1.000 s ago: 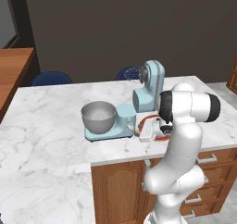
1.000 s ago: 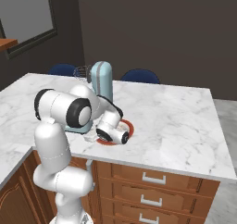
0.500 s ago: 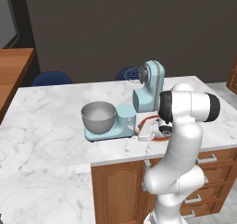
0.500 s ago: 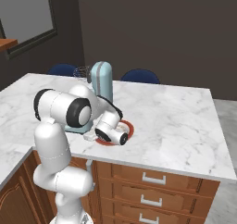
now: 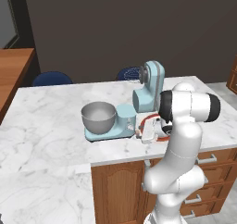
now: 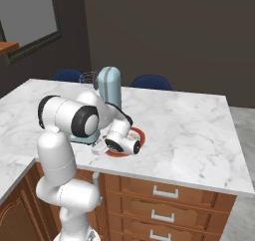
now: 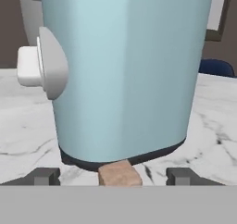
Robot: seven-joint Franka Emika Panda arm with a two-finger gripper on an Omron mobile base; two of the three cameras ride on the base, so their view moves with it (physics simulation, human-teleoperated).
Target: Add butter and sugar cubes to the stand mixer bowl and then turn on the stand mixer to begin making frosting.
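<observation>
Fingertips [image 7: 46, 176] stand wide apart at the bottom of the hand view, the gripper [image 7: 113, 177] open and holding nothing; between the tips lies a tan-brown sugar cube [image 7: 119, 174] on the marble, just in front of the stand mixer [image 7: 125, 70]; the mixer's light blue column rises close behind it, a white knob [image 7: 31, 66] jutting from its side. From the left base view the gripper [image 5: 147, 134] hangs low over the red-rimmed plate [image 5: 144, 121] beside the mixer's base; the stand mixer bowl [image 5: 98, 117], grey and round, sits on that base further left, apart from the hand; beyond the counter [image 5: 51, 107] stand blue chairs [image 5: 52, 78].
</observation>
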